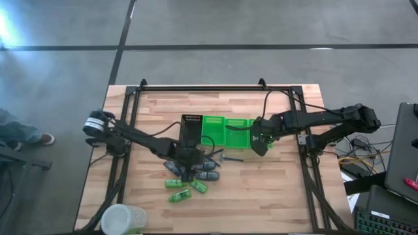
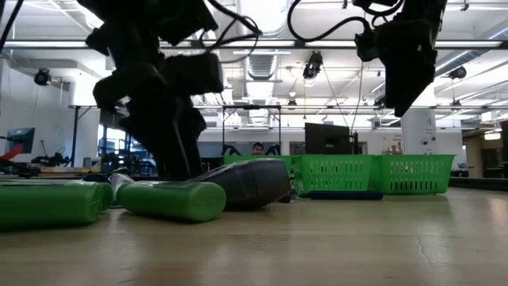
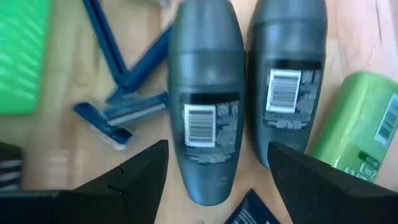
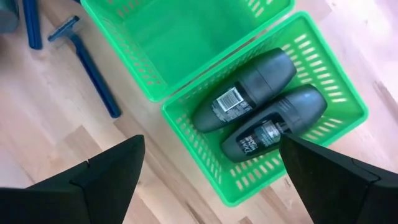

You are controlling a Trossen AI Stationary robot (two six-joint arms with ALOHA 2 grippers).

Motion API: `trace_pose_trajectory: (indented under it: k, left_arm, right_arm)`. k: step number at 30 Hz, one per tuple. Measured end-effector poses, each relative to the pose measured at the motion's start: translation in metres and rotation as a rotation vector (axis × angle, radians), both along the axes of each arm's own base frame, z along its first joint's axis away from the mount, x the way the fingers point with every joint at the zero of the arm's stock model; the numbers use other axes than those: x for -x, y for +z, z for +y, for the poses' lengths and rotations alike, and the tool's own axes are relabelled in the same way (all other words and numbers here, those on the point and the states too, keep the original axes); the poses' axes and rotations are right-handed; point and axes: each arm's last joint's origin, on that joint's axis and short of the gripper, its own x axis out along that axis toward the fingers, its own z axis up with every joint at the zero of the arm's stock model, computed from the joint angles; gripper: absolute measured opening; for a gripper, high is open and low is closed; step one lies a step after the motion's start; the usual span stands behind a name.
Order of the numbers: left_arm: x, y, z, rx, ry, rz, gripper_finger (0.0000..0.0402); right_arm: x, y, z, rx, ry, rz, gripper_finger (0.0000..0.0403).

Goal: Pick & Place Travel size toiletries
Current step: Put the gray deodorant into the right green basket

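Observation:
The toiletries lie in a pile (image 1: pixel 192 175) on the table's near middle. My left gripper (image 3: pixel 217 180) hangs low over it, open. Its fingers stand on either side of one grey oval bottle (image 3: pixel 208 112); I see no touch. A second grey bottle (image 3: pixel 286 81), a green tube (image 3: pixel 357 118), blue razors (image 3: pixel 118 93) and a dark packet (image 3: pixel 252 211) lie around it. My right gripper (image 4: pixel 211 180), open and holding nothing, hovers over a green tray (image 4: pixel 336 74). Two grey bottles (image 4: pixel 245 93) lie flat in that tray.
A second green tray (image 4: pixel 186 37) adjoins the filled one. A black slotted tray (image 1: pixel 191 127) sits left of the green trays (image 1: pixel 225 130). A blue razor (image 4: pixel 90 65) lies beside them. A pale cup (image 1: pixel 124 219) stands at the near left edge. Bare wood shows on the near right.

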Motion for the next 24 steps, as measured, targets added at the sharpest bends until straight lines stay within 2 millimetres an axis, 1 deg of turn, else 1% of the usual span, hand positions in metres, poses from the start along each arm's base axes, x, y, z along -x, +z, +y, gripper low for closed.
trace_pose_trajectory:
  k: [6, 17, 20, 24]
  left_arm:
    - [-0.003, -0.015, 0.0, -0.016, 0.006, 0.045, 0.0278]
    - [-0.01, -0.02, 0.0, -0.044, 0.029, 0.005, 0.0276]
    - [-0.011, -0.022, 0.0, -0.051, 0.024, 0.003, 0.0264]
    - [-0.012, -0.025, -0.001, -0.061, 0.006, 0.002, 0.0228]
  right_arm:
    - [-0.002, 0.001, 0.0, -0.004, -0.016, -0.028, 0.037]
    - [-0.009, 0.003, 0.0, -0.011, -0.034, -0.102, 0.0368]
    - [-0.01, 0.003, 0.0, -0.012, -0.034, -0.113, 0.0368]
    - [-0.01, 0.003, 0.0, -0.012, -0.034, -0.113, 0.0368]
